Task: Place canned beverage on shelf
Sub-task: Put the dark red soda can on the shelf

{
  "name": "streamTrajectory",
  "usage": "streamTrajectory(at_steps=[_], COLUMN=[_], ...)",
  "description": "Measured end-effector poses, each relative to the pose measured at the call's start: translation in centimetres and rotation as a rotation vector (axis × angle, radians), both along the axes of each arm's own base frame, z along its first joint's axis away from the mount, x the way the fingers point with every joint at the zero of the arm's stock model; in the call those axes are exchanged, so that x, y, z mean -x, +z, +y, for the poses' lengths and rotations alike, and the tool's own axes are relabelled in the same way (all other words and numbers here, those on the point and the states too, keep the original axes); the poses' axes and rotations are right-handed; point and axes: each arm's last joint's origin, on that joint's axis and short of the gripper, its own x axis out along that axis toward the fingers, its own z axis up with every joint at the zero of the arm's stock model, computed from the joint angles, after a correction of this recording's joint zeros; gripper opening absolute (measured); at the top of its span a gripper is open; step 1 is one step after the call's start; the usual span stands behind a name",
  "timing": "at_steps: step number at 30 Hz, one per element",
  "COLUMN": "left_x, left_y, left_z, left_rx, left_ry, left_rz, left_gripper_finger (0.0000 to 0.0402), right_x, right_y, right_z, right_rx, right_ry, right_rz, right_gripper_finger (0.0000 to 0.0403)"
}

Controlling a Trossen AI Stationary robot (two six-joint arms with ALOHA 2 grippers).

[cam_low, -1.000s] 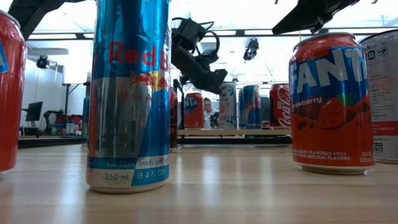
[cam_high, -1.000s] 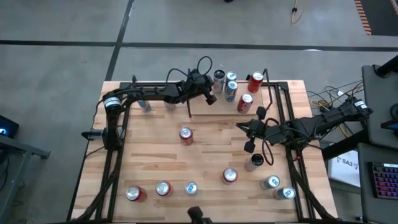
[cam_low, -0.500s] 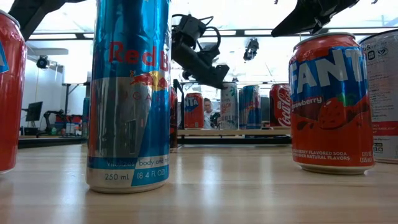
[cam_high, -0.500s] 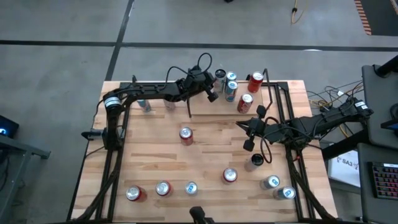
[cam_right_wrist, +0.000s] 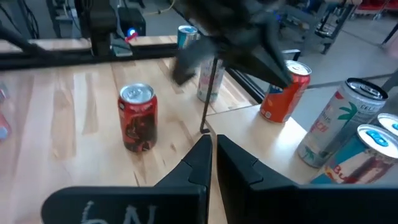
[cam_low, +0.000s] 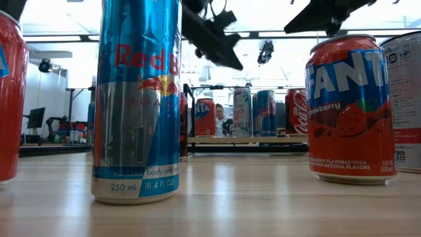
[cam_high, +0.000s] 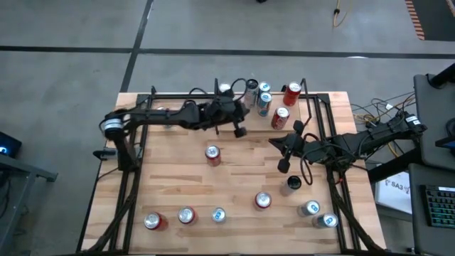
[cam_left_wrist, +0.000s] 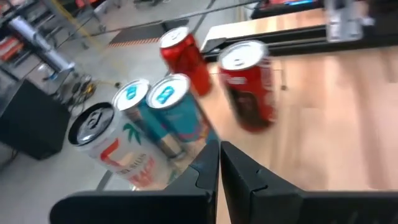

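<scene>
left gripper closed, empty, above shelf edge. right gripper closed, empty, mid-table. nearest loose can on tabletop: rigid, smooth, likely slippery, thin-walled; grip mid-body, gently.

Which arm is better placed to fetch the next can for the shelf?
Left, probably. Its empty, shut hand hangs high over the shelf edge, some way from the red can standing mid-table. The right hand, also shut, sits farther from it.
</scene>
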Motion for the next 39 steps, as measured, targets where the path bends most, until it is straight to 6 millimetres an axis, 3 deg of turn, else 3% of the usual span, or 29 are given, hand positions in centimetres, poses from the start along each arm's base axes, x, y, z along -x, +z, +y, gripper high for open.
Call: streamTrajectory(at_steps=[4, 8, 15, 20, 24, 31, 39], left_x=[2.8, 6.8, 13.5, 17.2, 19.1, 21.2, 23.6], left_y=[1.6, 2.9, 3.1, 2.6, 1.8, 2.1, 3.0], left_z=[-2.0, -3.8, -5.4, -5.8, -6.0, -6.3, -6.5], left_rx=[-0.015, -0.020, -0.028, -0.056, -0.097, -0.146, -0.137], left_ry=[-0.043, -0.074, -0.118, -0.122, -0.131, -0.138, -0.134], left_rz=[-0.026, -0.074, -0.220, -0.310, -0.341, -0.379, -0.405], left_gripper_finger=[0.0000, 0.0000, 0.0000, 0.0000, 0.0000, 0.0000, 0.0000], right_x=[-0.4, -1.6, -3.8, -5.9, -7.7, -11.3, -15.0], right_y=[0.0, -0.2, 0.0, 1.1, 2.5, 4.8, 5.5], right_z=[0.1, 0.5, 1.2, 1.8, 2.4, 3.2, 3.5], right_rx=[-0.054, -0.086, -0.131, -0.151, -0.141, -0.103, -0.072], right_ry=[-0.015, 0.005, 0.023, 0.017, 0.016, 0.002, -0.018], right_rz=[-0.045, -0.086, -0.138, -0.145, -0.111, 0.017, 0.142], right_gripper_finger=[0.0013, 0.0013, 0.0013, 0.0013, 0.0013, 0.0013, 0.0013])
